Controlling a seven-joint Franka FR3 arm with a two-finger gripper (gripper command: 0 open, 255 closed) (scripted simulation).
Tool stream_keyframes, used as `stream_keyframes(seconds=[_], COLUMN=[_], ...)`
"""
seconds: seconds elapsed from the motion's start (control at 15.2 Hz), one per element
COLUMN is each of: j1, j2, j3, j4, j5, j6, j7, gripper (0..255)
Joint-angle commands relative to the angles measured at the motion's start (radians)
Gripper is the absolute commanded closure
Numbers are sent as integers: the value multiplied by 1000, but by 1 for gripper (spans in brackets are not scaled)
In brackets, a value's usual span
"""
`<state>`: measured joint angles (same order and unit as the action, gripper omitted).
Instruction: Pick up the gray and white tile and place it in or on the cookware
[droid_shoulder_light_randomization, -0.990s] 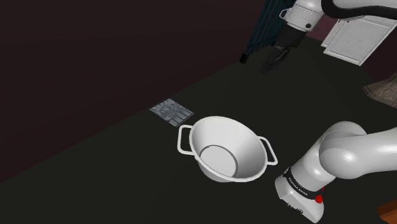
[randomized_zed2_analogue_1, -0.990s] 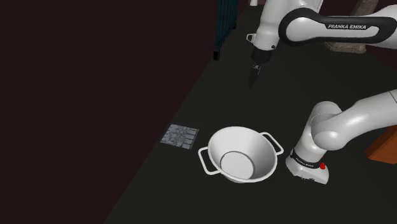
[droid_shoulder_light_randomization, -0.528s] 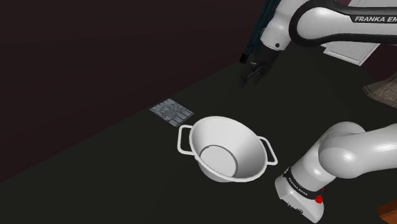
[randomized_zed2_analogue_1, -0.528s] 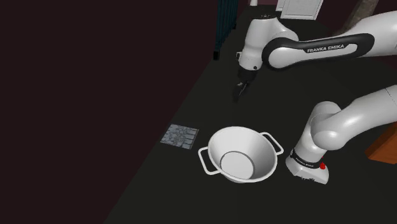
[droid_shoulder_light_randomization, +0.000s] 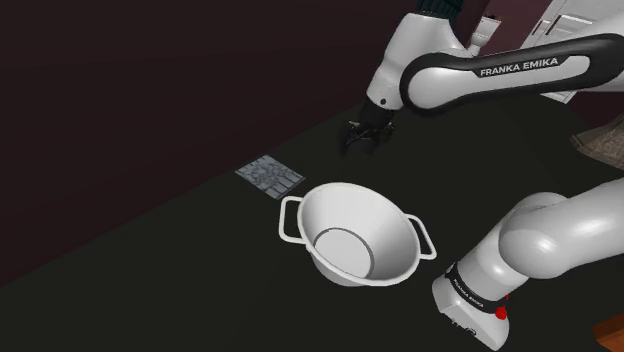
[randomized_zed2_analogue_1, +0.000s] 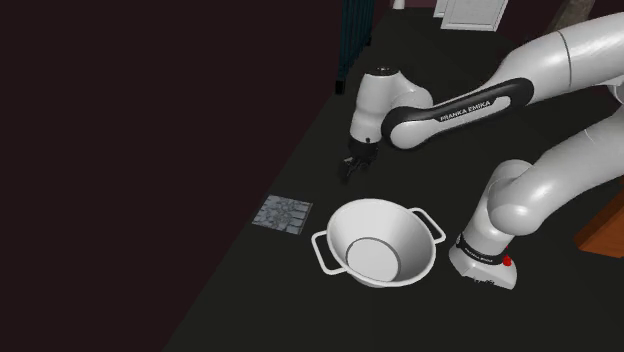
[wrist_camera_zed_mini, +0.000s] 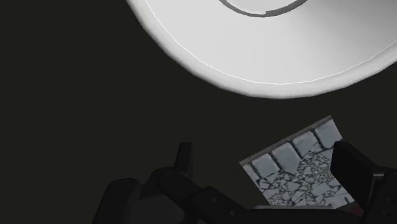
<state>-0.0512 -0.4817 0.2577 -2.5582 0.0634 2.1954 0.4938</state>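
Gripper (droid_shoulder_light_randomization: 362, 136) has dropped and swung toward the tile (droid_shoulder_light_randomization: 270, 176) over the last second. It's low over the dark surface (droid_shoulder_light_randomization: 180, 270) now, fingers spread wide, holding nothing. Tile lies flat just beside the white pot (droid_shoulder_light_randomization: 385, 222), untouched; the open jaws look like prep for a top-down grab.

tile (droid_shoulder_light_randomization: 270, 176): grey and white, cracked-stone pattern
pot (droid_shoulder_light_randomization: 383, 222): white, grey base
surface (droid_shoulder_light_randomization: 200, 262): near-black, perhaps dark green
end effector (droid_shoulder_light_randomization: 359, 139): black
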Motion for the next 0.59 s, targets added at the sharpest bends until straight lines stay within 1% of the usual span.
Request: stream_keyframes(seconds=[0.0,0.13,0.26,0.4,0.53], j1=[-18,-40,-65,-89,-108], j2=[77,157,242,331,424], j3=[43,82,119,151,173], j4=[10,28,53,86,127], j5=[-8,-29,-65,-118,-188], j6=[71,134,191,242,283], j7=[94,188,288,398,517], gripper=[0,0,0,0,0])
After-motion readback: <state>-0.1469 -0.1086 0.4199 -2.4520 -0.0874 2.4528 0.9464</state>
